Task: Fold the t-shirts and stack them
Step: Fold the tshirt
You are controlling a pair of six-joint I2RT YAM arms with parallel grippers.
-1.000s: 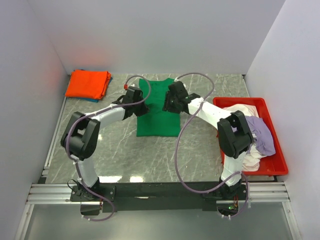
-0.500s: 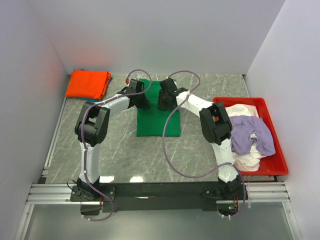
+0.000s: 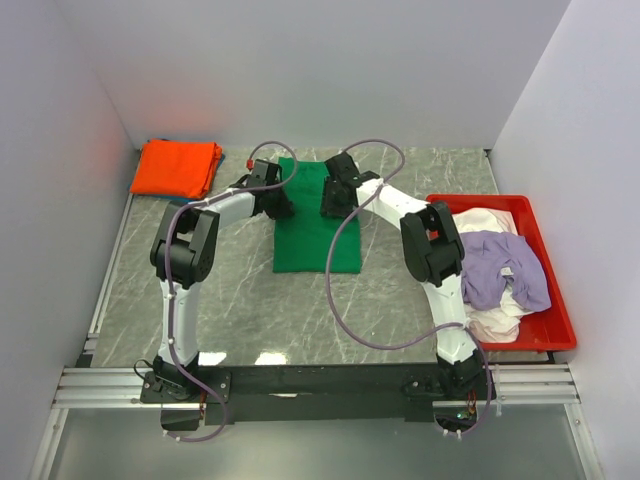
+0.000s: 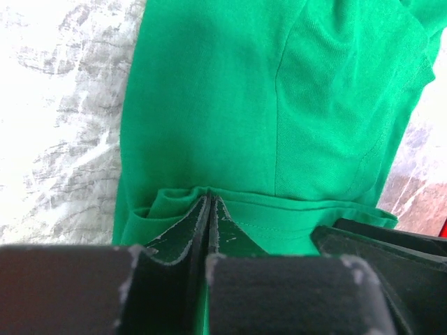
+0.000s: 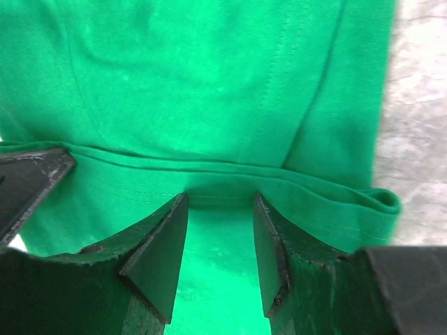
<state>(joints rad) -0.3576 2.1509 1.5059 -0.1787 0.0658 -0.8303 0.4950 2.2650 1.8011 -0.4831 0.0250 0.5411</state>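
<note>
Left gripper [image 4: 209, 202]: my jaws are pressed together on the doubled edge across the middle of the bright green soft cloth t-shirt [image 3: 316, 235]. A ridge of cloth runs up into the tips, so I judge it pinched.
Right gripper [image 5: 220, 197]: my jaws stand apart, straddling the same doubled edge and gripping nothing.
Green shirt position: flat at the centre of the grey marble-patterned table [image 3: 240, 300], a narrow rectangle running away from my bases, with both grippers near the middle of its length.
Step in hand: I judge it's straightening the hem, already folded up to the shirt's middle.
Doing it well: close my right on both layers before any lift. Raise both corners level and keep the edge taut between the grippers. Lay it square across the shirt's middle, and release both sides together.
Risk: if only my left pulls, the fold skews. Pinching just one layer lets the doubled edge open.
Stack: the folded orange cloth t-shirt [image 3: 178, 167] lies at the far left corner, well apart, and is probably where the green shirt goes.
Left to do: the lilac cloth t-shirt [image 3: 500, 265] and white cloth t-shirt [image 3: 480, 220] lie crumpled in the rigid red plastic tray [image 3: 500, 201] on my right.
</note>
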